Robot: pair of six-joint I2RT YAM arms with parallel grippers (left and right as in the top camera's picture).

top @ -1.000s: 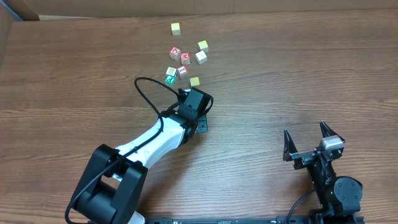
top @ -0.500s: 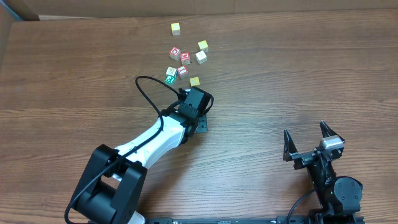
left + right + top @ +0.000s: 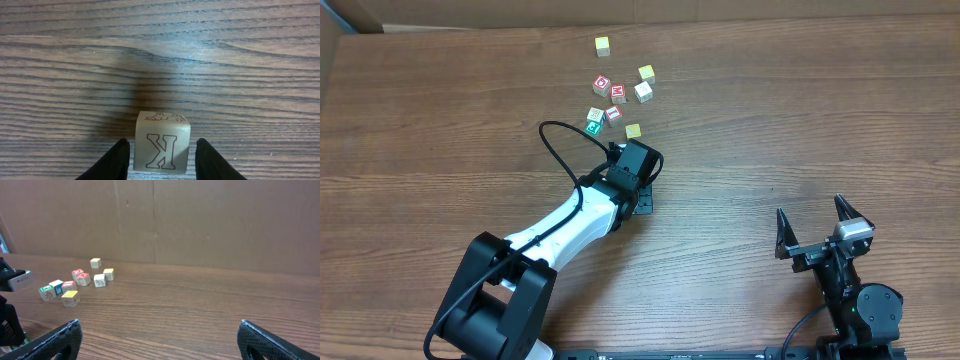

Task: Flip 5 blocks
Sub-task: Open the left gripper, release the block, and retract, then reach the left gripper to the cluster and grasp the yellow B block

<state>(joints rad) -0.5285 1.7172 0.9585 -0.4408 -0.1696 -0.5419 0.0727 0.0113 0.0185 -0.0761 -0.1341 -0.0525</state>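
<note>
A pale cream block [image 3: 161,150] with an outlined "K" on its near face stands on the table between the fingers of my left gripper [image 3: 161,146]. Thin gaps show on both sides, so the jaws are open around it. From overhead my left gripper [image 3: 636,162] covers that block. Just beyond it lie a plain yellow block [image 3: 633,130], a green one [image 3: 593,127], a red-framed one [image 3: 613,113] and a whitish one [image 3: 595,115]. My right gripper [image 3: 815,222] stands wide open and empty at the near right, far from the blocks [image 3: 159,327].
Farther back lie two red-lettered cubes [image 3: 602,85] [image 3: 618,93], a white cube [image 3: 643,91], a yellow-green cube [image 3: 646,73] and a lone pale-yellow cube [image 3: 603,45]. A cardboard wall [image 3: 200,220] stands behind the table. The left arm's cable [image 3: 555,140] loops beside the cluster.
</note>
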